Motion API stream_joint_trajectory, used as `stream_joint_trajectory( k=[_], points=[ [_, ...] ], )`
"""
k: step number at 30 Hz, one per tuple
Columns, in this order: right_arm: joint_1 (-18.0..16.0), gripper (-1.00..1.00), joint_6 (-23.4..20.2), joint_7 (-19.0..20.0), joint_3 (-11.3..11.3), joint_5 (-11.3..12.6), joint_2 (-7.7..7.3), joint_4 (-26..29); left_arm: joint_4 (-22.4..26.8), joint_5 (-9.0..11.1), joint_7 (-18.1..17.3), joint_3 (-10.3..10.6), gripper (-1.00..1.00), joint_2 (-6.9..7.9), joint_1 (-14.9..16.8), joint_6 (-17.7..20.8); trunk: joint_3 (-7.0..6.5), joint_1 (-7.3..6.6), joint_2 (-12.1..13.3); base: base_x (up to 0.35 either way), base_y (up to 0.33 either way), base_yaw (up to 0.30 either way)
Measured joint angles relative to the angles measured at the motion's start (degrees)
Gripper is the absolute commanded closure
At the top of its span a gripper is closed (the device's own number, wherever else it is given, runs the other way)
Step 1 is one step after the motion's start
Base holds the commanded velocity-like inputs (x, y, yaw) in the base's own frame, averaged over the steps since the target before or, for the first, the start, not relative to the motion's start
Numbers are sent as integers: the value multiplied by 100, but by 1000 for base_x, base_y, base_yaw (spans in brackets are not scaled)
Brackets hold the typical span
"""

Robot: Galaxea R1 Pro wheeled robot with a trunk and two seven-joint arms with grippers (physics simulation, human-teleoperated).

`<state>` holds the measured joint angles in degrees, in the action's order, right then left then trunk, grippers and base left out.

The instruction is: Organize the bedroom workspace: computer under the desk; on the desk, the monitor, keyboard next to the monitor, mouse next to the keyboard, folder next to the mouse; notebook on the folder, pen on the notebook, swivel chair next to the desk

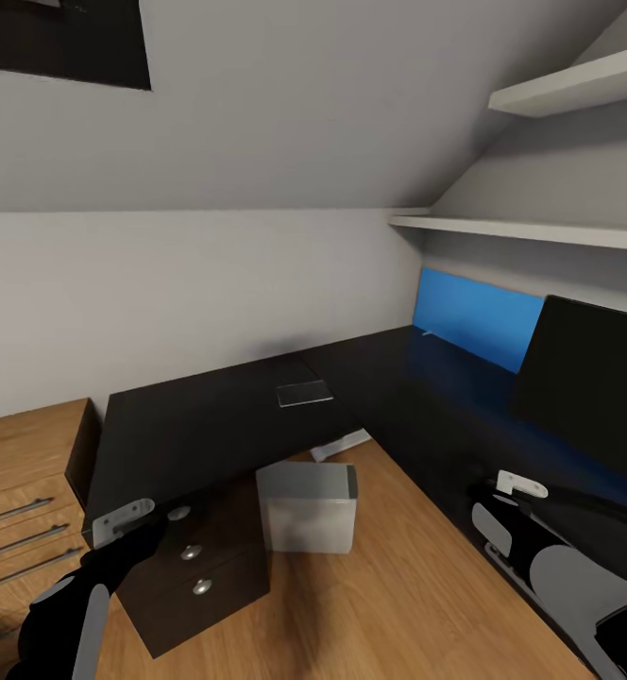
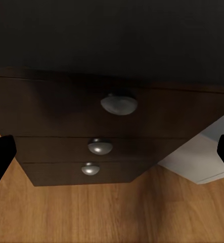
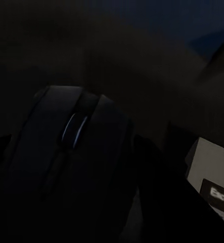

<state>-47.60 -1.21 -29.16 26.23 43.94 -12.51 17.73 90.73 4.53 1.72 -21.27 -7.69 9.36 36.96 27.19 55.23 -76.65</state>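
The black L-shaped desk (image 1: 219,425) runs along the wall and turns toward me on the right. The light-grey computer (image 1: 309,510) stands on the floor under it. The black monitor (image 1: 587,387) stands on the desk's right wing. My right gripper (image 1: 502,489) is low over the desk in front of the monitor. In the right wrist view the dark mouse (image 3: 71,147) lies very close, between dim finger shapes, beside a corner of the keyboard (image 3: 210,177). My left gripper (image 2: 112,157) is open, facing the desk's round-knobbed drawers (image 2: 119,104) with nothing between its fingers.
A thin flat grey rectangle (image 1: 304,392) lies on the desk's far part. A blue panel (image 1: 474,316) leans against the wall behind the monitor. White shelves (image 1: 540,231) hang above the right wing. A light wooden dresser (image 1: 21,472) stands left of the desk.
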Motion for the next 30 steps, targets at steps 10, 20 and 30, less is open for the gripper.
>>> stream_joint_trajectory(
  k=[10, 20, 30],
  points=[
    [0, 100, -1, -18, 0, 0, -1, -7, -9, 0, -5, 0, -100, 2, 0, 0, -90, -110, 201, 0, 0, 0],
    [0, 100, -1, -19, 0, 1, 0, -9, -10, 0, -5, 0, -100, 1, 0, 0, -90, -111, 202, 0, 0, 0],
    [0, -100, 10, -19, 0, 18, 2, -9, -10, 1, -5, 0, -100, 0, 0, 0, -90, -110, 202, 0, 0, 0]
  ],
)
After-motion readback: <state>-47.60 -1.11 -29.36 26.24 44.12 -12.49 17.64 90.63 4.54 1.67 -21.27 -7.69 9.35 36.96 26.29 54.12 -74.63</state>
